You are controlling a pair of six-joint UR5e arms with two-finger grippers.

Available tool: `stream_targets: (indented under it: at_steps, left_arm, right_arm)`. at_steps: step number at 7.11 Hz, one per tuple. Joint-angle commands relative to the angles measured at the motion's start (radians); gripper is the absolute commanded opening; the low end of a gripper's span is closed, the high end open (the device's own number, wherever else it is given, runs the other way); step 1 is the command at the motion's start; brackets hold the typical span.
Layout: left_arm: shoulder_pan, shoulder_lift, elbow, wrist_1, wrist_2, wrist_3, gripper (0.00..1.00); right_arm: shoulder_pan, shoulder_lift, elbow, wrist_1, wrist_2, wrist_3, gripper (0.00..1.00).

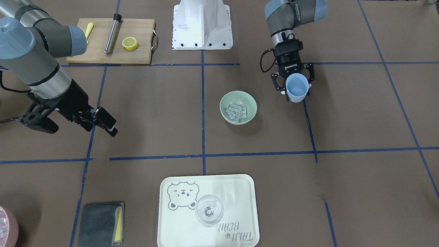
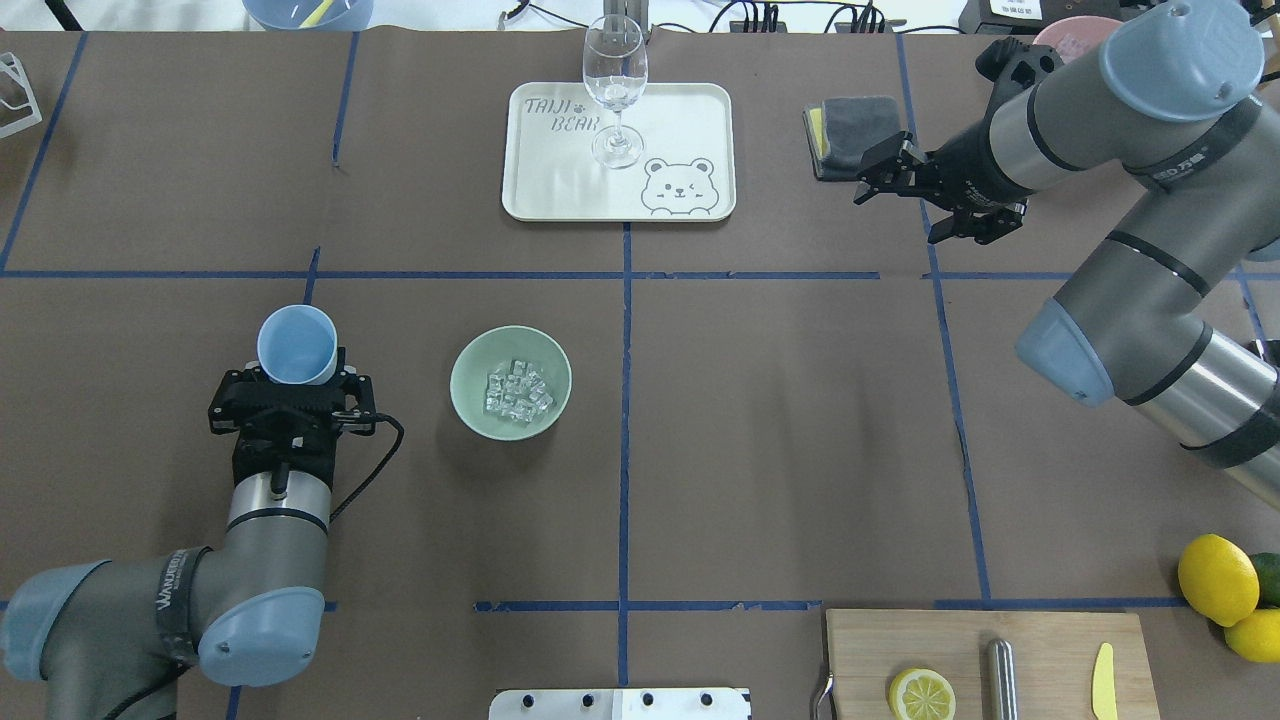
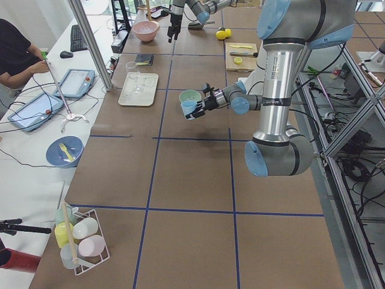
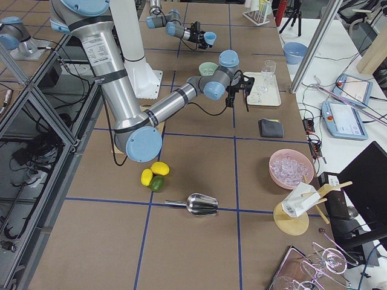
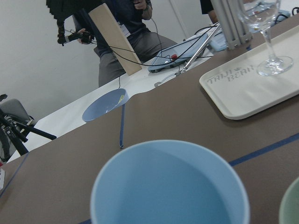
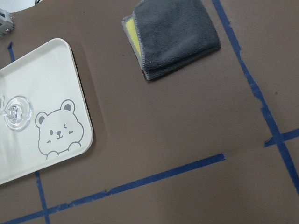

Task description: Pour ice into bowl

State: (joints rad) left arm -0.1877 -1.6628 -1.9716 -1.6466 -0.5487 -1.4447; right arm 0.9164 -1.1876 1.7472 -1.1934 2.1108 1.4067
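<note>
The pale green bowl [image 2: 462, 375] stands on the brown table left of centre, with the ice [image 2: 517, 390] lying in a heap of clear cubes inside it. Both also show from the front: bowl [image 1: 223, 103], ice [image 1: 236, 112]. My left gripper [image 2: 295, 385] is shut on a light blue cup [image 2: 297, 345], held to the bowl's left and apart from it. In the left wrist view the cup [image 5: 168, 186] looks empty, and the bowl's rim [image 5: 292, 205] peeks in at the right. My right gripper [image 2: 895, 215] hangs open and empty at the far right.
A cream tray [image 2: 690, 110] with a wine glass [image 2: 614, 90] sits at the far middle, and a grey cloth [image 2: 850, 135] lies beside it. A cutting board [image 2: 960, 640] carries a lemon half [image 2: 921, 693], a steel rod and a yellow knife. Lemons [image 2: 1217, 578] lie at the near right.
</note>
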Motion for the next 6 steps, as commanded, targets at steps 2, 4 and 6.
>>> stream_targets:
  at_steps: [2, 4, 6]
  left_arm:
    - [-0.003, 0.246, 0.046, -0.306, 0.024, -0.056, 0.00]
    - [-0.003, 0.371, 0.170, -0.687, 0.035, -0.046, 0.00]
    - [-0.001, 0.367, 0.345, -0.948, 0.064, 0.079, 0.00]
  right_arm:
    - [-0.001, 0.003, 0.002, 0.000, -0.009, 0.000, 1.00]
    - [-0.001, 0.008, 0.005, -0.002, -0.011, 0.000, 1.00]
    - [-0.002, 0.011, 0.008, -0.002, -0.012, 0.000, 1.00]
